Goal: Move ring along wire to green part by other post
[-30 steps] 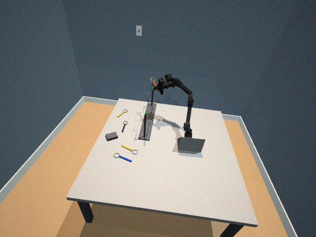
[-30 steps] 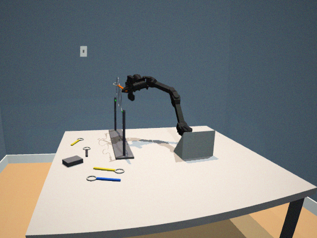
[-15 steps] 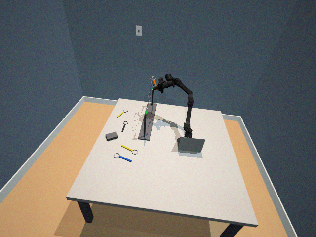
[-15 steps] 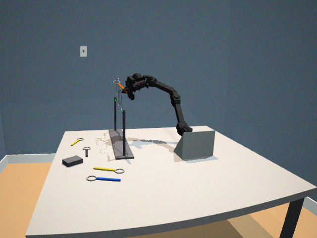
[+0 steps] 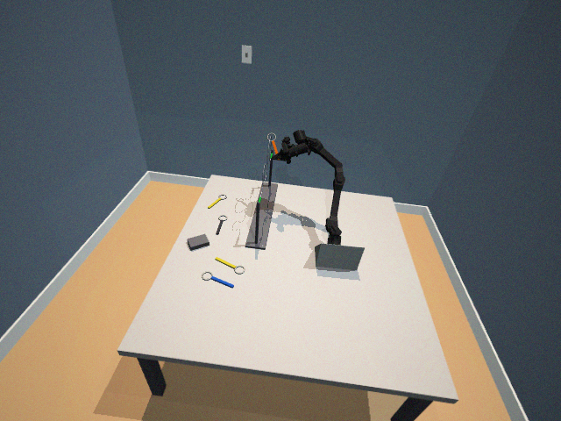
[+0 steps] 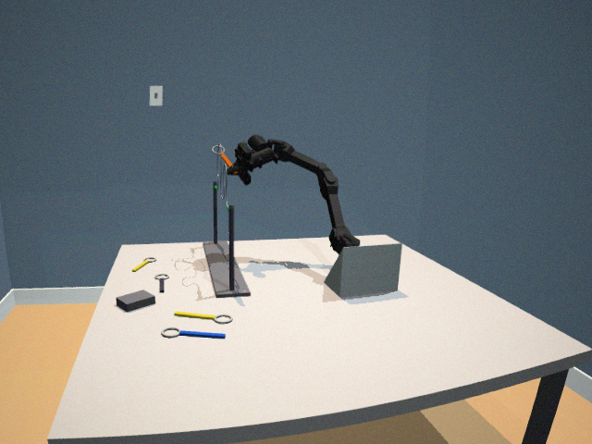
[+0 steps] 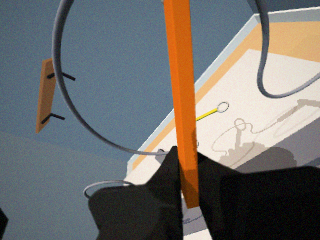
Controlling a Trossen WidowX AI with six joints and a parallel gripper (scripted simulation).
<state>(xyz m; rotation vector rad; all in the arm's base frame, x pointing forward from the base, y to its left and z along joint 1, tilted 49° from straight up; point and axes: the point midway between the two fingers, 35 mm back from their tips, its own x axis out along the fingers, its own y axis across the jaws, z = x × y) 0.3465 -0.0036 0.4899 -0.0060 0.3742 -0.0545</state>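
The ring (image 5: pixel 273 141) (image 6: pixel 223 155) with the orange handle (image 5: pixel 274 146) (image 6: pixel 227 160) (image 7: pixel 180 100) is held high, above both posts and at the top of the thin grey wire (image 6: pixel 221 178) (image 7: pixel 64 100). My gripper (image 5: pixel 278 156) (image 6: pixel 234 167) (image 7: pixel 179 149) is shut on the lower end of the handle. The far post (image 5: pixel 270 172) (image 6: pixel 215 219) and the near post (image 5: pixel 257 224) (image 6: pixel 231 252) stand on a dark base (image 5: pixel 265 226) (image 6: pixel 220 281), each with a green wire part at its top. In the wrist view the ring curves across the upper left. I cannot tell whether the wire touches the ring.
Left of the base lie a yellow-handled ring (image 5: pixel 216 202) (image 6: pixel 142 264), a dark-handled ring (image 5: pixel 220 224) (image 6: pixel 161 281), a grey block (image 5: pixel 197 241) (image 6: pixel 135 300), another yellow-handled ring (image 5: pixel 229 264) (image 6: pixel 201 315) and a blue-handled ring (image 5: pixel 218 279) (image 6: pixel 193 333). The arm's grey wedge mount (image 5: pixel 339 256) (image 6: pixel 368 275) stands on the right.
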